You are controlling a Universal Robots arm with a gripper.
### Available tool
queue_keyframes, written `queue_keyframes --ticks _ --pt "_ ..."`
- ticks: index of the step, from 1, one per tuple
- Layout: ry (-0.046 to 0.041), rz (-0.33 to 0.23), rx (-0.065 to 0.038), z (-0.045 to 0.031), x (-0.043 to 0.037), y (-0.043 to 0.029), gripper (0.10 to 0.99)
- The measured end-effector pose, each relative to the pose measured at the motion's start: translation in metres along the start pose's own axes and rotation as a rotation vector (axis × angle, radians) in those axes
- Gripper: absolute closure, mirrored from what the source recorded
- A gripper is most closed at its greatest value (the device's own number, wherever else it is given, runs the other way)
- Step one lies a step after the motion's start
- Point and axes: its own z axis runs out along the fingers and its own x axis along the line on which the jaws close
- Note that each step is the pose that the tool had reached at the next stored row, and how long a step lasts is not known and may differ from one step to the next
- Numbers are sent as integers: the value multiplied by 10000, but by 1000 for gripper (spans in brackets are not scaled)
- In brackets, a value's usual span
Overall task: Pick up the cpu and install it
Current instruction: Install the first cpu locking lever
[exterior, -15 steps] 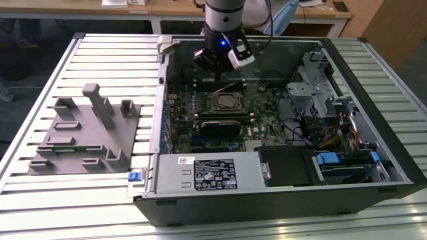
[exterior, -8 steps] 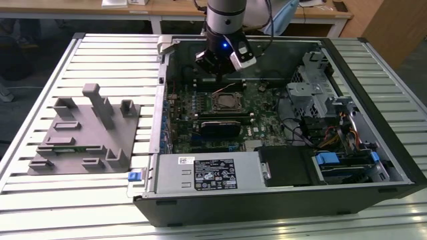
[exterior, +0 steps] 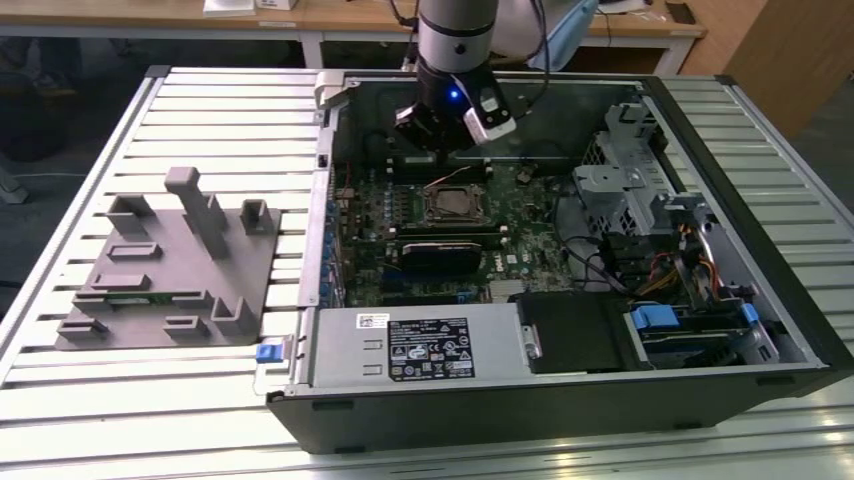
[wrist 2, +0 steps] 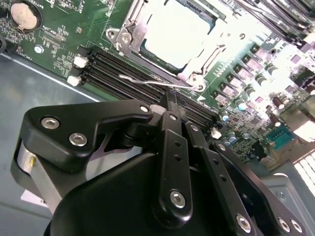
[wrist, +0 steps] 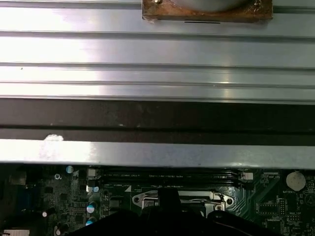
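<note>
The hand is hovering inside the computer case in the exterior view, fingers closed on nothing. In the second wrist view, the cpu is already sitting in its socket, but the socket's lever is still open, so the install's not done yet.

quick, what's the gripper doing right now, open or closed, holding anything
Gripper: fingers together, shut, nothing visibly held; it hangs above the motherboard, near the cpu sitting in its socket.

A white rectangular printed label sits on the grey metal power-supply cover, lower centre of the exterior view; none of its print is legible there.
</note>
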Motion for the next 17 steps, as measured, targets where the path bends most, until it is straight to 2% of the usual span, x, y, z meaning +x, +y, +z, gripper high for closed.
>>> queue_keyframes --ticks 5,17 --pt "1 0 2 37 -32 -2 980" --pt "1 0 6 74 -88 8 980"
